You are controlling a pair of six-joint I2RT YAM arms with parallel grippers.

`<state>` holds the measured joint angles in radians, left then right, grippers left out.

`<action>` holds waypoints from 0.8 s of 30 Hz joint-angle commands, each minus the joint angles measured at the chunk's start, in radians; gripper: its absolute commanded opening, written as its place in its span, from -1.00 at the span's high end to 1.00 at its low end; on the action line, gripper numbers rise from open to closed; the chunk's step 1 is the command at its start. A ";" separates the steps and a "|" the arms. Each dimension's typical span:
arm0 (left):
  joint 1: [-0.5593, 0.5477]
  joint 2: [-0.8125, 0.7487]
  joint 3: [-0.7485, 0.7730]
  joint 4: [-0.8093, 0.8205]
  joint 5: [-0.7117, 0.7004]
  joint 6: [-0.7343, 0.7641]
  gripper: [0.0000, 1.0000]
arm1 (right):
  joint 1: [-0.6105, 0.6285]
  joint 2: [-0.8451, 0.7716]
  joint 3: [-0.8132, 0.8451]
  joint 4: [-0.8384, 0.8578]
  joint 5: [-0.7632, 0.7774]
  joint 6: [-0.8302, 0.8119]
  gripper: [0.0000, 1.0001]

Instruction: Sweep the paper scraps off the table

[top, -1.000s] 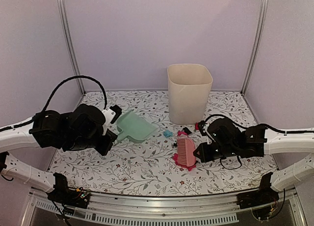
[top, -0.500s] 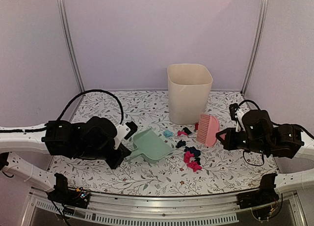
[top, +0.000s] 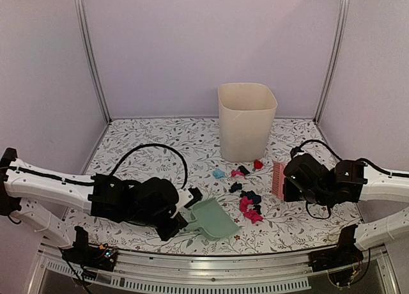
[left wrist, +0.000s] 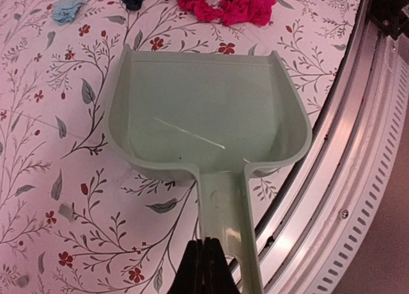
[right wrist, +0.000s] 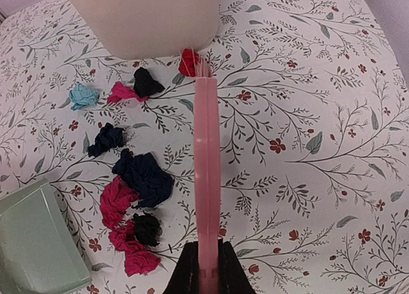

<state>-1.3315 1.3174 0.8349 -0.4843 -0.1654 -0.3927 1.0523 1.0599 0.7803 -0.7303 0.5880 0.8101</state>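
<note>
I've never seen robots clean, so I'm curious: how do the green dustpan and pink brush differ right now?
The dustpan is a wide mint-green scoop; the brush is pink and narrow. The dustpan sits left of the paper scraps, the brush right of them. The left tool grips the dustpan's handle, the right tool the brush. Shared: each is clamped in a shut tool.
</note>
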 commanded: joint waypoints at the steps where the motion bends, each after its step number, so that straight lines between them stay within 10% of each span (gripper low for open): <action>1: -0.014 0.035 -0.005 0.090 0.068 0.038 1.00 | -0.003 0.045 -0.038 0.067 -0.030 -0.030 1.00; 24: 0.018 0.199 0.029 0.148 0.042 0.071 1.00 | 0.001 0.128 -0.129 0.408 -0.450 -0.261 1.00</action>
<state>-1.3239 1.4937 0.8429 -0.3492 -0.1177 -0.3397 1.0523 1.1873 0.6716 -0.3904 0.2398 0.5964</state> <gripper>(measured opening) 0.010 0.077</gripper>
